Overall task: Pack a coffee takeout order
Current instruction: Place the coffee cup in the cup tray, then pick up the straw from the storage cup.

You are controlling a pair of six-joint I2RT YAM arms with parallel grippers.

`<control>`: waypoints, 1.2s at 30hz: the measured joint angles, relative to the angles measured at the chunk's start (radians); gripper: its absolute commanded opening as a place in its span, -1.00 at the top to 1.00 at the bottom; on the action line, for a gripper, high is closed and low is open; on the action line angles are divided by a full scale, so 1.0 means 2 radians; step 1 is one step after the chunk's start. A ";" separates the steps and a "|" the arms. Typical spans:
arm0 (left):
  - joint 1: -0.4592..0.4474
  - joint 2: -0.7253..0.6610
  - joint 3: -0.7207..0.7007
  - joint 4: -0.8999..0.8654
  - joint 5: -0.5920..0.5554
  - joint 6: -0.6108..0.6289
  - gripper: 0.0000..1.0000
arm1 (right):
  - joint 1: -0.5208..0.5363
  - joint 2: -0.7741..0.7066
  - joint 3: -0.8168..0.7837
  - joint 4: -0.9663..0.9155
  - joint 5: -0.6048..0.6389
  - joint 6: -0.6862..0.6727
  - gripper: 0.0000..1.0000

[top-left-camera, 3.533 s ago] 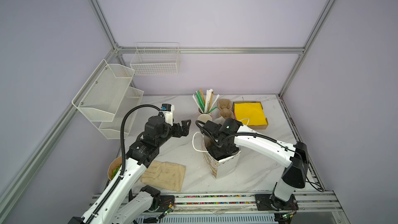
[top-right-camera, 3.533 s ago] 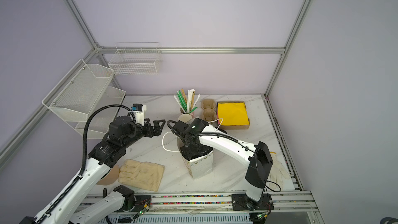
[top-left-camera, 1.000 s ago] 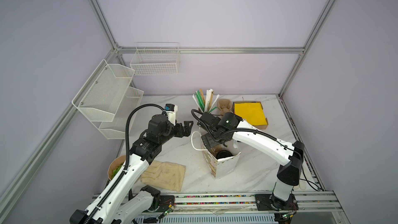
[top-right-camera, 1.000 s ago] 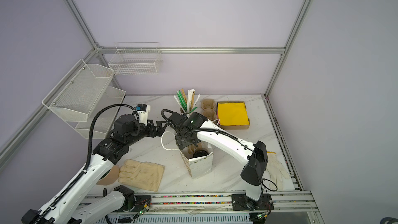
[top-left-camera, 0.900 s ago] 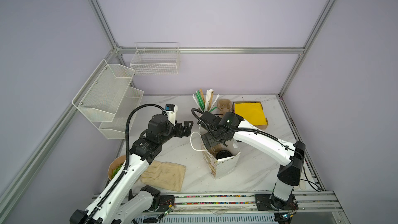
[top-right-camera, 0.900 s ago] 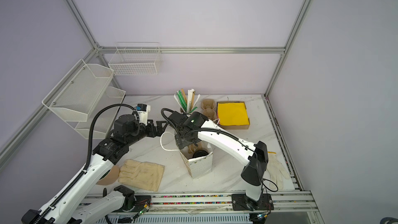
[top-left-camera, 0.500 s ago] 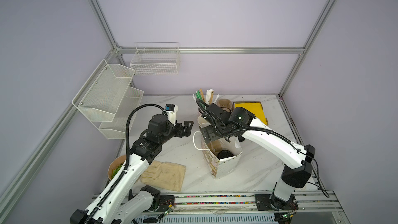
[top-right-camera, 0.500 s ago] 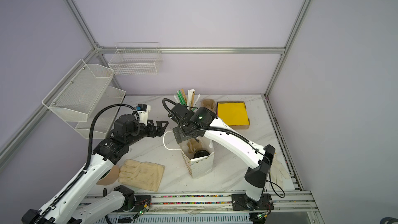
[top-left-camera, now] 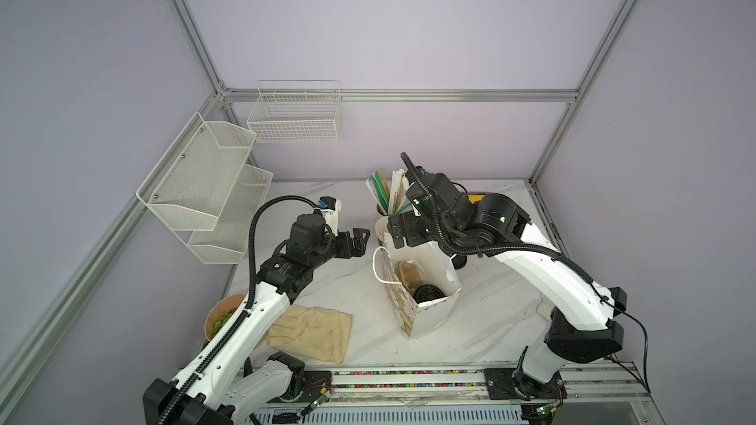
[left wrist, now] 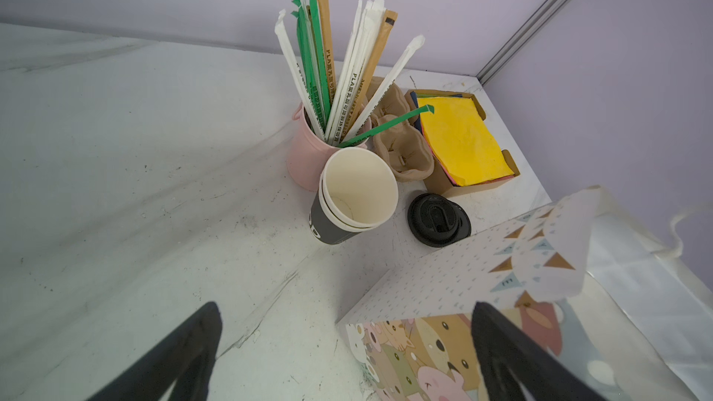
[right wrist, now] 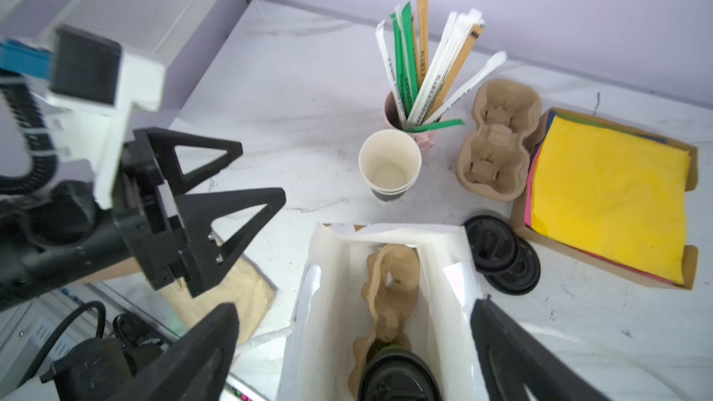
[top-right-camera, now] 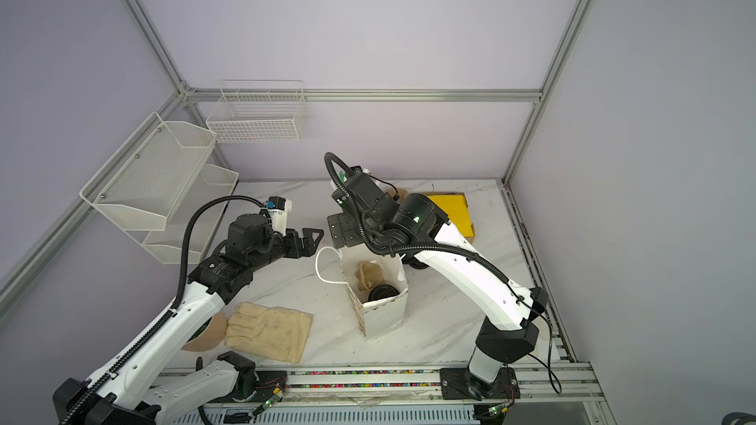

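Up out of the bag has come the right gripper, back toward the far edge of the counter. Just beside the bag waits the left gripper; both grippers are wide open, holding nothing. The one bag holds one carrier and one lidded cup (lid on). One yellow sheet tops the box in the back right corner. Pinching it could drag up the pink sheet too; a bump could tip the bag.

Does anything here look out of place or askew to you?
The cup carrier inside the paper bag seems to lean askew, not flat, with the lidded cup at one end. Also, a cream work glove lies on the table, which hardly belongs to a coffee order.
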State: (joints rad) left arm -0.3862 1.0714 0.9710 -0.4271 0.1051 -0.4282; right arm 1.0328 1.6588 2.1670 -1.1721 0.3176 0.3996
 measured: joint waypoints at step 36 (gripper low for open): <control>0.085 0.442 0.342 0.079 0.101 -0.099 -0.02 | -0.109 -0.171 -0.207 0.227 0.009 -0.008 -0.95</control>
State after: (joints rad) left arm -0.2161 1.9553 1.6550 -0.2691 0.3080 -0.6270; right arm 0.8154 1.3159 1.7535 -0.7177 0.3359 0.3828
